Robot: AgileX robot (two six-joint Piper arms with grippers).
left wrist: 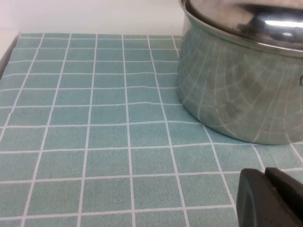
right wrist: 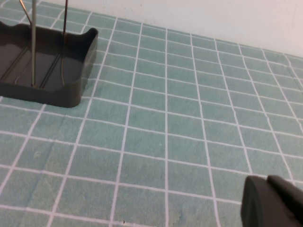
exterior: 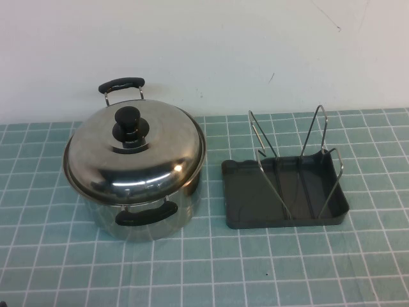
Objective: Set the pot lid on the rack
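The shiny steel pot lid [exterior: 144,160] with a black knob [exterior: 130,125] sits closed on the two-handled steel pot [exterior: 150,214] at the table's left. The dark grey rack [exterior: 255,198] with upright wire loops [exterior: 319,137] stands empty to the right of the pot. Neither arm shows in the high view. In the left wrist view my left gripper [left wrist: 265,178] is shut and empty, low over the mat, a short way from the pot [left wrist: 236,94] and the lid's rim [left wrist: 246,19]. In the right wrist view my right gripper [right wrist: 267,183] is shut and empty, well off from the rack [right wrist: 52,90].
A green mat with white grid lines [exterior: 211,268] covers the table. A white wall [exterior: 211,51] stands behind the pot and rack. The mat's edge [left wrist: 9,49] shows in the left wrist view.
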